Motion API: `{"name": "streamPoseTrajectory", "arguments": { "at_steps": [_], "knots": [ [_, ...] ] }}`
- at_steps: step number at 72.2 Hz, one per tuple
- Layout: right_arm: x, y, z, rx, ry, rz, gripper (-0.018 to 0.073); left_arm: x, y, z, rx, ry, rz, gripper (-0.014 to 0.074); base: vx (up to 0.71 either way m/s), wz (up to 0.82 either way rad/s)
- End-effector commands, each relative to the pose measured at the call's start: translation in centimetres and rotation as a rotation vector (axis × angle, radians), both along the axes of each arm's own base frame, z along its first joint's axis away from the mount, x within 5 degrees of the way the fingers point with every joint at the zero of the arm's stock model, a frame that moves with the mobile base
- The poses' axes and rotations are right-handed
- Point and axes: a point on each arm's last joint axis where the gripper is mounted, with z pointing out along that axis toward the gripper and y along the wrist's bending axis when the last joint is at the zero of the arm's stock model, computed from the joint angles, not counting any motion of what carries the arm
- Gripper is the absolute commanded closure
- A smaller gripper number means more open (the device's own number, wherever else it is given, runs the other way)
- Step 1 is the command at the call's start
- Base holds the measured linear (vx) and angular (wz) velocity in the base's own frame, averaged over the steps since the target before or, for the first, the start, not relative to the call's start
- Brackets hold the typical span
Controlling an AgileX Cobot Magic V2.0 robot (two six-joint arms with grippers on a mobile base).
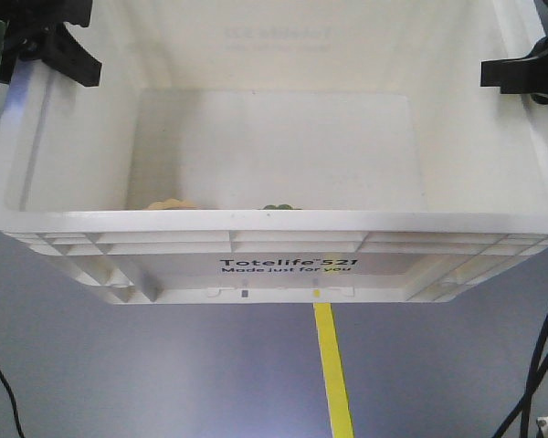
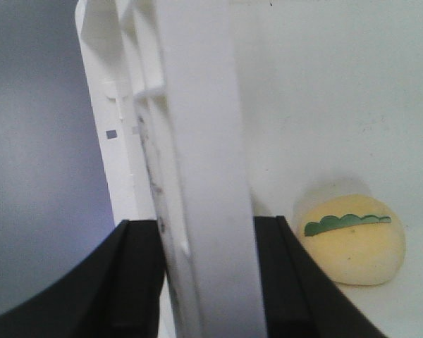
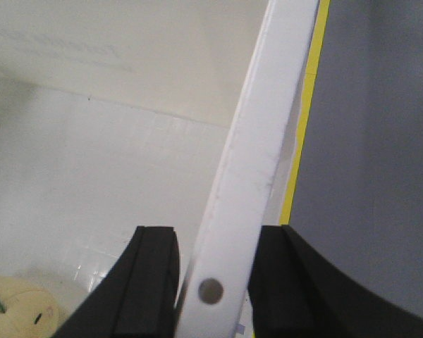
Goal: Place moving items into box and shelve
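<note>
Two grippers, one box, and up to four sightings of moving items.

1. My left gripper point(image 2: 208, 282) is clenched on the box point(image 1: 288, 265). Its two black fingers point(image 2: 137, 289) straddle the left side wall, one touching each face.
2. My right gripper point(image 3: 215, 282) grips the right side wall the same way, with one finger point(image 3: 149, 282) inside and one outside. One round dark spot point(image 3: 210, 290) sits on the rim between them.
3. The box fills the front view, with its printed long wall nearest the camera. Grey floor point(image 1: 119, 365) shows below it. One yellow tape strip point(image 1: 333, 374) runs from under the front wall to the bottom edge. I cannot tell whether the box rests on anything.
4. All item sightings are inside the box:
   - The left wrist view shows one yellow-cream item point(image 2: 352, 243) with a green scalloped band, on the floor of the box beside the gripped wall.
   - The right wrist view shows one pale item point(image 3: 17, 310), cut off by the lower left corner. Its small dark marks are unreadable.
   - The front view shows one tan sliver point(image 1: 169, 204) and one green sliver point(image 1: 277, 207) above the near rim, which hides the rest.
   - I cannot tell whether these slivers belong to the two items above, so the total is uncertain.
5. Black cables point(image 1: 541, 365) cross the lower corners: one on the left, and an unclear number on the right
</note>
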Motion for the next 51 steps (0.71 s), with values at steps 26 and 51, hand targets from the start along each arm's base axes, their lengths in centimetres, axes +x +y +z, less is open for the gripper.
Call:
{"name": "streamPoseTrajectory", "arguments": {
  "at_steps": [26,51],
  "knots": [
    [-0.56,0.30,2.93,0.069,-0.159,-0.003,0.0568,-1.67,-0.73,3.37,-0.141,-0.142,-0.039,0.0596,0.61,-0.09],
    [-0.56,0.30,2.94,0.070,-0.159,-0.003,0.0568,-1.66,-0.72,3.37,-0.139,-0.143,-0.038,0.0596,0.56,-0.22]
  ]
}}
